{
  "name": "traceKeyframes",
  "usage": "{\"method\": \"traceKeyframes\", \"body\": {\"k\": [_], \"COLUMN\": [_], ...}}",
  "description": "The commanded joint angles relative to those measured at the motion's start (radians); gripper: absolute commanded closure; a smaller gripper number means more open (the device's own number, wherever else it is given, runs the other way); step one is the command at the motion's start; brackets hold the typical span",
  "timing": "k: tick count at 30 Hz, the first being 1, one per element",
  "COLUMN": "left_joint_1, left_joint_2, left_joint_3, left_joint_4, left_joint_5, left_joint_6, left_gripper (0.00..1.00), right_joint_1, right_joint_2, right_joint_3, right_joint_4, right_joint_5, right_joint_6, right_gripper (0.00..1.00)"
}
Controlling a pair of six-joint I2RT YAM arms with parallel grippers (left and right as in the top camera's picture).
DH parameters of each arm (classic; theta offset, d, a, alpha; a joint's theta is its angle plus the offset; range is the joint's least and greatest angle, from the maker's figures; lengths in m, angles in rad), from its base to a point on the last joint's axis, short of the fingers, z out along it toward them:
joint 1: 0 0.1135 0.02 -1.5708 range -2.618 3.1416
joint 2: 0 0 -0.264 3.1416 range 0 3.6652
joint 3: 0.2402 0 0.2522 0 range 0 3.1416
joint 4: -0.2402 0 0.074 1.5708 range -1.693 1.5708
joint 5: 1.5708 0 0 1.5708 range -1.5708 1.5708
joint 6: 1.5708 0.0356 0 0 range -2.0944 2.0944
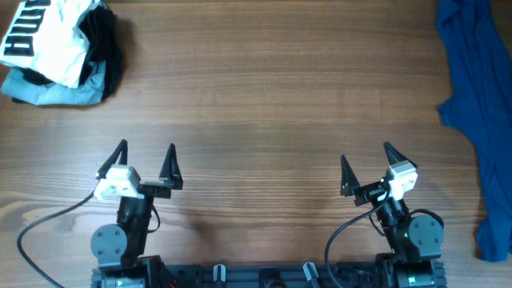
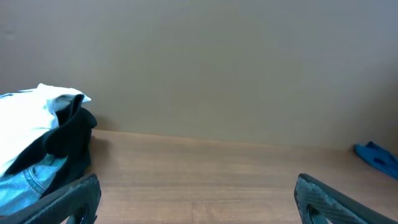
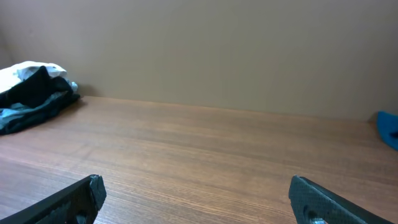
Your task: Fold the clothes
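Low in the frame, the left jaws and right jaws gape wide over the wooden counter (image 1: 256,104), holding nothing. Far upper left, the white T-shirt (image 1: 56,44) lies crumpled atop a black garment (image 1: 110,48) and a pale blue garment (image 1: 48,92).

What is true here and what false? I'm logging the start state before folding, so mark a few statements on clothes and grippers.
The T-shirt lies bunched at the far left. True.
The left gripper holds it. False: it is open, empty, well short of it.
The blue garment lies along the right side. True.
The right gripper is shut. False: it is open.
The T-shirt lies alone. False: it is heaped with a black garment and a grey-blue garment.
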Motion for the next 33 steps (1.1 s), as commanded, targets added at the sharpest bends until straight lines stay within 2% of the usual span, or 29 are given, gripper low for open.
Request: {"method": "traceKeyframes", "body": {"k": [1,5,9,33], "left_joint_1": [-0.003,-0.003,-0.003,-0.003], "left_joint_2": [-0.076,-0.100,-0.100,-0.099], "left_joint_3": [-0.043,-0.043,-0.043,-0.043], "left_joint_4": [-0.008,-0.064,-0.245,-0.242], "left_joint_5": [-0.019,-0.051,-0.052,-0.052], "left_joint_6": [0.002,0.001,0.001,0.001], "left_gripper": [0.00,0.00,0.00,0.00], "right_joint_1": [0.004,0.004,0.004,0.004], "right_joint_2": [-0.008,-0.008,-0.008,-0.008], "right_joint_3": [-0.002,-0.002,-0.002,-0.002], "right_joint_4": [0.003,0.003,0.003,0.003], "right_joint_5": [0.009,0.009,0.009,0.009], "right_joint_6": [0.007,0.006,0.007,0.007], "right_gripper": [0.00,0.00,0.00,0.00]}}
